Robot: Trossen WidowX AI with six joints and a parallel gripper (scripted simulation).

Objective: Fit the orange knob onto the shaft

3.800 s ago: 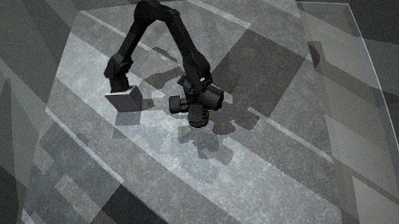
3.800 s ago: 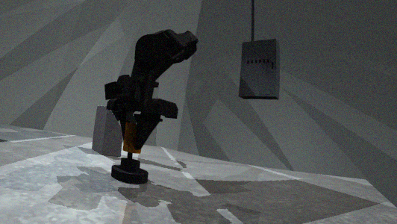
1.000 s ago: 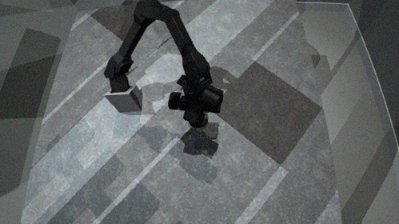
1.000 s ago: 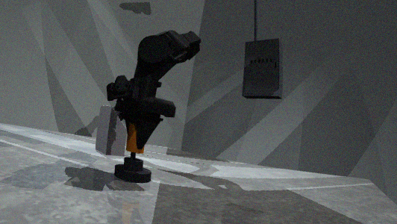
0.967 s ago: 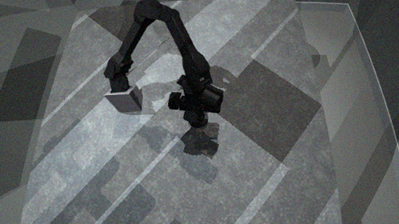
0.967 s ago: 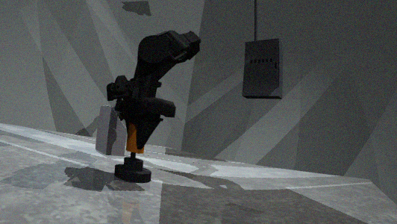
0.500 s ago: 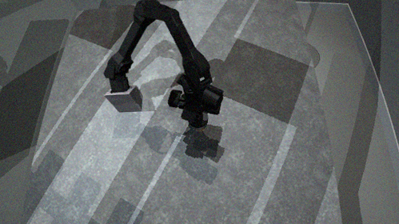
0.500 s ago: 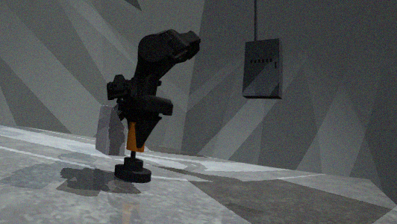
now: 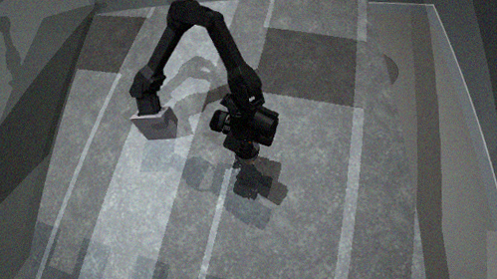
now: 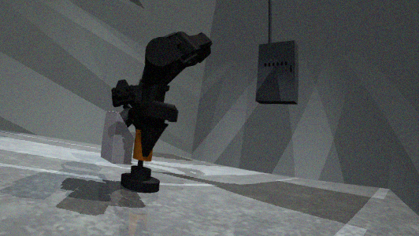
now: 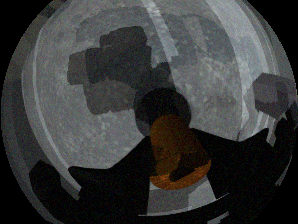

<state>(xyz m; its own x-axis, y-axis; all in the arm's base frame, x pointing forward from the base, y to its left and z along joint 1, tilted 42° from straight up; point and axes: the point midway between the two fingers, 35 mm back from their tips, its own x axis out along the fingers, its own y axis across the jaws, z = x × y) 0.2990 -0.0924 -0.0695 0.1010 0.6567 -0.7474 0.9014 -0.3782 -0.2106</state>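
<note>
Orange knob (image 10: pixel 137 146) (image 11: pixel 175 145): tapered, part-hidden; fingers (image 10: pixel 146 151): clenched on knob;
black pedestal (image 10: pixel 140 182) (image 11: pixel 145 111): round, stepped; flat side: not visible;
bench (image 9: pixel 305 212) (image 10: pixel 252 212) (image 11: pixel 100 135): mottled grey

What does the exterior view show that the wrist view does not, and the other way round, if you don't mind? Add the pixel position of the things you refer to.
Exterior only: the dark shaft (image 10: pixel 140 164) below the orange knob (image 10: pixel 137 146) (image 11: pixel 175 135), and a hanging box (image 10: pixel 277 72).
Wrist only: the knob's near end, facing the camera.
Both: the knob between the gripper's (image 10: pixel 143 151) (image 11: pixel 176 135) fingers, and the round pedestal (image 10: pixel 139 185) (image 11: pixel 144 114).
</note>
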